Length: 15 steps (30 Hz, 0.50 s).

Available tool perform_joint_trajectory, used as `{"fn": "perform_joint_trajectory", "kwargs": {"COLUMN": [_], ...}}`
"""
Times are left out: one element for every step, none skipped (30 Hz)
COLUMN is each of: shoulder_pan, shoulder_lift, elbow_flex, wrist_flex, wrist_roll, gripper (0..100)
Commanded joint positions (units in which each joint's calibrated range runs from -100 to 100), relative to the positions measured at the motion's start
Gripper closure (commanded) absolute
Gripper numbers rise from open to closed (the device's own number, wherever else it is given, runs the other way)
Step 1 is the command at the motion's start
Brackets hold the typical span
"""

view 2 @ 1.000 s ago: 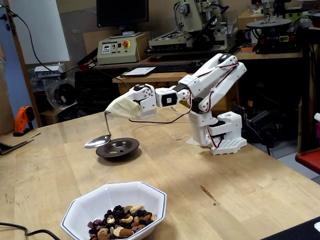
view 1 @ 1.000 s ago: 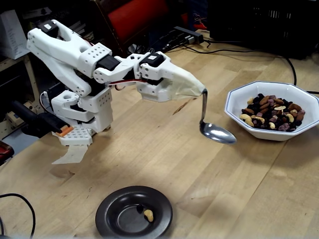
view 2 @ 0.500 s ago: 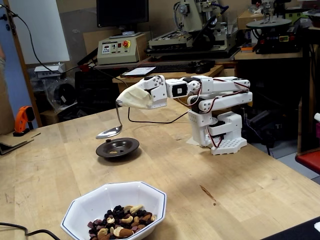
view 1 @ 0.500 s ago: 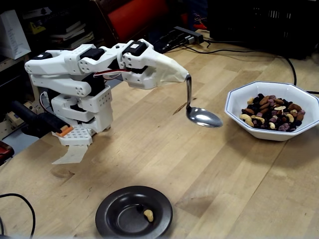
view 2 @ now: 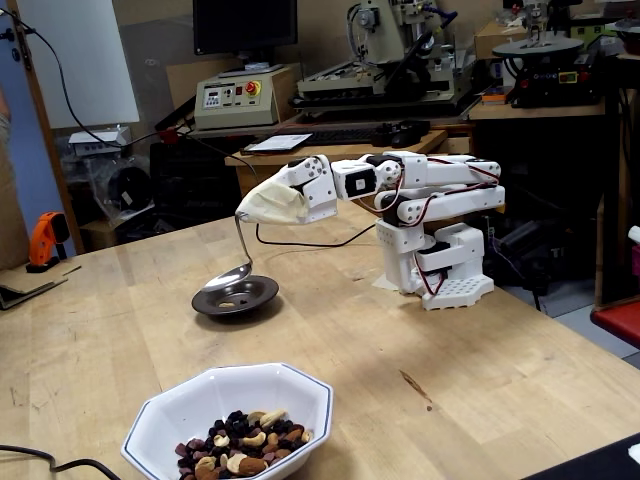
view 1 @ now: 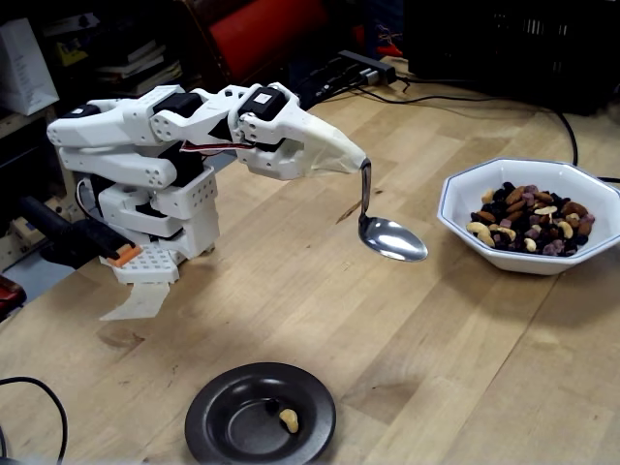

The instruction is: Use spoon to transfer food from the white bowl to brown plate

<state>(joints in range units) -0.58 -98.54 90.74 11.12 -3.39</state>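
The white two-finger gripper point(view 1: 356, 163), closed on the short curved handle, hangs the shiny silver metal spoon point(view 1: 391, 239) empty and level between the white octagonal bowl point(view 1: 455, 199) of mixed nuts point(view 1: 531, 221) and the dark round plate point(view 1: 208, 407) (which holds a piece or two), seemingly to scoop again.

Spoon point(view 1: 391, 237) in air between white bowl point(view 1: 455, 208) at right and brown plate point(view 1: 218, 412) in front.
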Motion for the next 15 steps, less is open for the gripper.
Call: {"fn": "perform_joint_trajectory", "kwargs": {"shoulder_pan": [-0.5, -0.5, -0.5, -0.5, -0.5, -0.5, -0.5, -0.5, -0.5, -0.5, -0.5, -0.5, -0.5, -0.5, -0.5], "shoulder_lift": [-0.3, -0.3, -0.3, -0.3, -0.3, -0.4, -0.4, -0.4, -0.4, -0.4, -0.4, -0.4, -0.4, -0.4, -0.4], "elbow_flex": [-1.0, -1.0, -1.0, -1.0, -1.0, -0.9, -0.9, -0.9, -0.9, -0.9, -0.9, -0.9, -0.9, -0.9, -0.9], "wrist_flex": [0.0, -0.1, -0.1, -0.1, -0.1, -0.1, -0.1, -0.1, -0.1, -0.1, -0.1, -0.1, -0.2, -0.2, -0.2], "wrist_roll": [-0.1, -0.1, -0.1, -0.1, -0.1, -0.1, -0.1, -0.2, -0.2, -0.2, -0.2, -0.2, -0.2, -0.2, -0.2], "gripper": [96, 96, 96, 96, 96, 96, 96, 96, 96, 96, 96, 96, 96, 96, 96]}}
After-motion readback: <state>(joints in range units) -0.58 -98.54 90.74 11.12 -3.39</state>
